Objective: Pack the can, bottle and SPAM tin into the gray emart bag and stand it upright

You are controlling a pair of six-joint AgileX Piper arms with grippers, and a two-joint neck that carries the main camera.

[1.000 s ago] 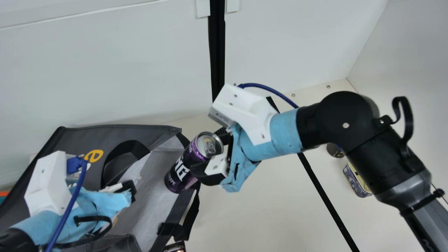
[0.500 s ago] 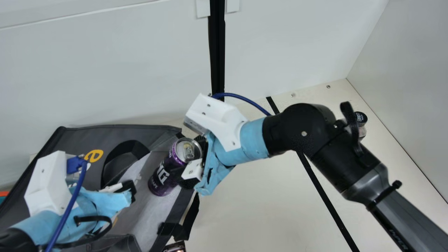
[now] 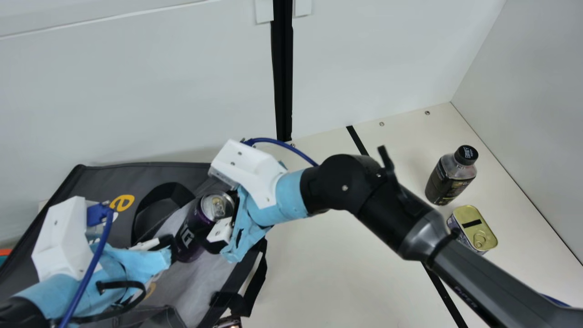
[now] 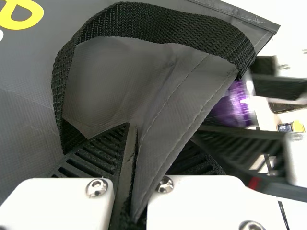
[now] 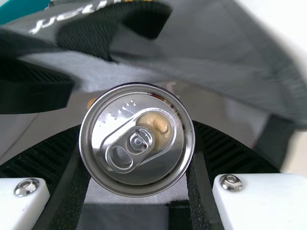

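Observation:
The gray bag [image 3: 104, 182] lies on its side at the left, its mouth facing right. At the mouth is the purple can [image 3: 189, 237], with my right gripper [image 3: 218, 223] shut on it. In the right wrist view the can's lid [image 5: 137, 139] sits between the fingers of my right gripper [image 5: 137, 163]. My left gripper [image 3: 168, 250] is at the bag's edge; in the left wrist view my left gripper [image 4: 132, 177] is shut on the bag's gray fabric [image 4: 163, 110], beside a black handle. The bottle [image 3: 451, 177] stands at the right, the SPAM tin [image 3: 473, 230] just in front of it.
White walls [image 3: 387, 54] rise behind and at the right. A black strip [image 3: 357, 140] crosses the cream table [image 3: 319, 273] under my right arm. A dark object [image 3: 227, 322] shows at the bottom edge near the bag's handle.
My right arm has moved left and nearer, carrying the can from the bag's rim farther over its opening. The bottle and tin have come out from behind that arm. My left arm has kept still.

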